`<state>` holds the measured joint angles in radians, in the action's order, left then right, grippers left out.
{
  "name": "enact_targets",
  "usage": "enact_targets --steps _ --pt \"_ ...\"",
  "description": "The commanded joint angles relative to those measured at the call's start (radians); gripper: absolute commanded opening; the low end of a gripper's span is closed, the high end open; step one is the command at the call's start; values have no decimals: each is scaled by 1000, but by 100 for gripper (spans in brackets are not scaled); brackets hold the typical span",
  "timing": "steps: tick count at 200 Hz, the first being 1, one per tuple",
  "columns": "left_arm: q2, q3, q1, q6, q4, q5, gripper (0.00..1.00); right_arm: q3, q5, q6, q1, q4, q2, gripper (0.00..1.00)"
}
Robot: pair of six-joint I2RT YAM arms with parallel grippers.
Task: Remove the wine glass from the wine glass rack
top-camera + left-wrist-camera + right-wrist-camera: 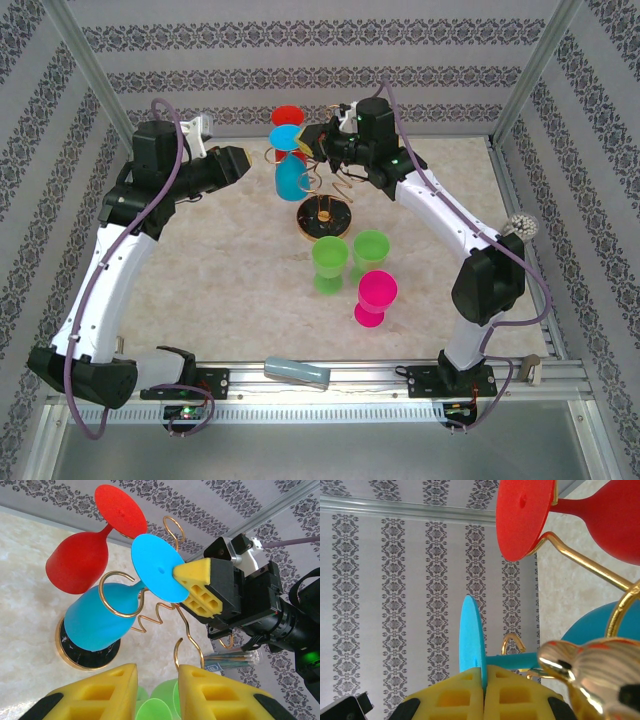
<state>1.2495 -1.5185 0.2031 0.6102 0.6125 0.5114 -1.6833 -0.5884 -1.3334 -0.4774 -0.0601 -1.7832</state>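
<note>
Five stemmed glasses in all, two on the stand and three on the table.

1. Gold wire wine glass rack point(322, 217) with curled loop arms on a round black base: stands at the far middle of the beige marbled table point(220, 270).
2. Blue plastic wine glass point(95, 622): hangs bowl-down from a loop of the rack, its flat round foot uppermost and its stem through the wire.
3. Red plastic wine glass point(80, 562): hangs bowl-down from a neighbouring loop, just behind the blue one and towards the back wall.
4. Two green plastic glasses point(329, 262) point(370, 250): stand side by side on the table, just nearer than the rack's base.
5. Pink plastic glass point(376, 297): stands just in front of the right-hand green one.
6. Grey-blue cylinder point(297, 373): lies on its side on the near metal rail, between the arm bases.
7. Right gripper point(483, 685): yellow pads pressed together on the rim of the blue glass's foot, the thin disc edge-on between them.
8. Left gripper point(156, 672): yellow pads apart with nothing between them, held left of the rack and clear of it, pointing towards the hanging glasses.
</note>
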Motion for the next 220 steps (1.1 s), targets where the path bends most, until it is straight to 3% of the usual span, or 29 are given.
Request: enact_targets --steps 1,96,220 --pt "-27 -2 6 3 -34 -15 29 -57 17 3 5 41 -12 0" --pt "-41 18 6 6 -39 -19 36 -122 4 -13 -4 31 -75 0" --pt "-64 14 1 -4 -25 -25 36 -32 89 -106 -9 98 -27 0"
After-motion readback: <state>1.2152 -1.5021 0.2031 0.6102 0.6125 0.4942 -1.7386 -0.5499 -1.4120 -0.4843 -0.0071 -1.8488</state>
